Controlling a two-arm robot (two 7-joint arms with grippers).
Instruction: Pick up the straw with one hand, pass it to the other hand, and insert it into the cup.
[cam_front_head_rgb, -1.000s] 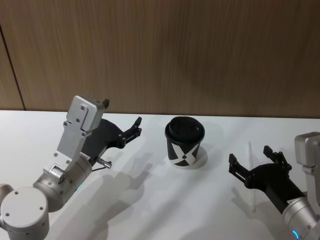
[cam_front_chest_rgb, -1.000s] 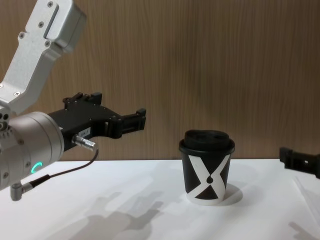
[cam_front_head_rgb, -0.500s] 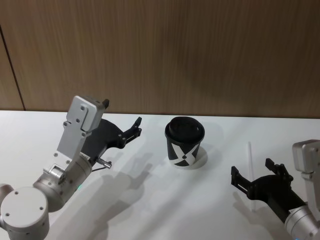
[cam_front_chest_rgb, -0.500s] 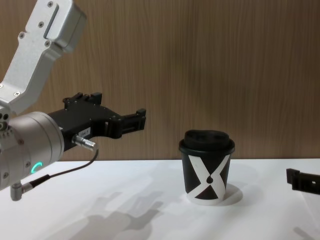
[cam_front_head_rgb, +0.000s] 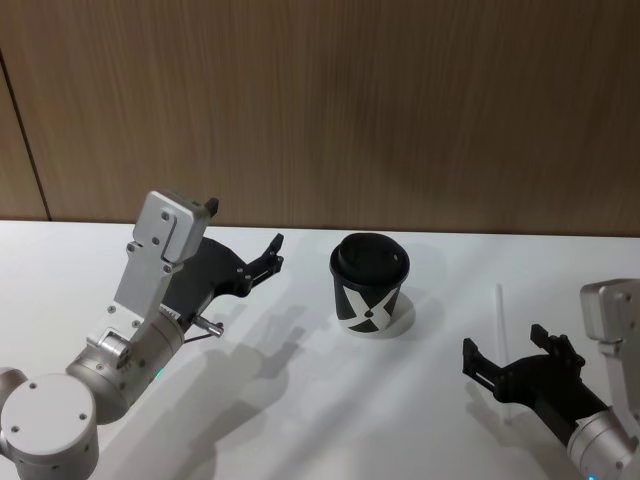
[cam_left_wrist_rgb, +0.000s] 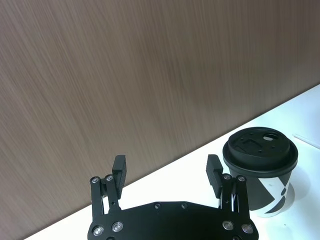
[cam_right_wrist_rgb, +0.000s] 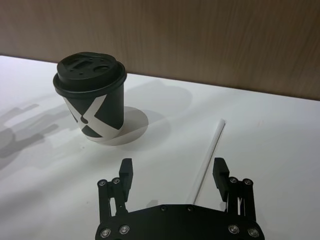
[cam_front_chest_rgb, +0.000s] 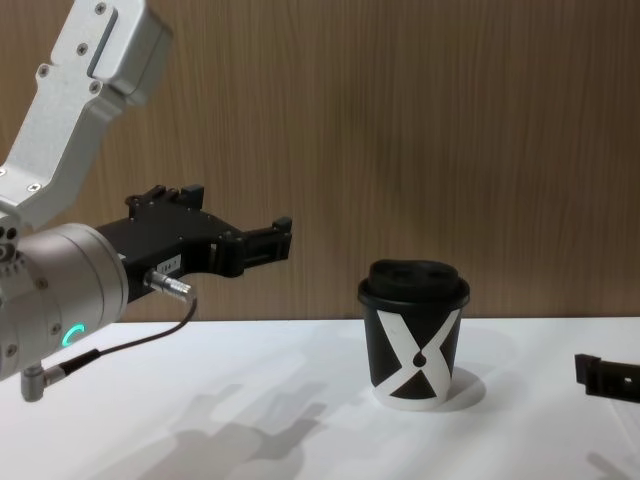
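0 of 3 steps done: straw (cam_front_head_rgb: 499, 318) lies flat on bench (cam_front_head_rgb: 300, 400), right of cup (cam_front_head_rgb: 368, 285), apart from it. Right gripper (cam_front_head_rgb: 507, 350) sits low at its near end, fingers wide either side, not gripping. Left gripper (cam_front_head_rgb: 245, 225) is raised left of cup, fingers wide, empty. To do: grasp, handover, insert.

I am reading a large white X on the cup (cam_front_head_rgb: 369, 288), a black drop mark sitting at its crossing

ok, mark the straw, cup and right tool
straw (cam_right_wrist_rgb: 209, 156), right wrist view, mid-length.
cup (cam_front_head_rgb: 368, 300), head view, printed side wall.
right tool (cam_right_wrist_rgb: 172, 162), right wrist view, midway between fingertips.
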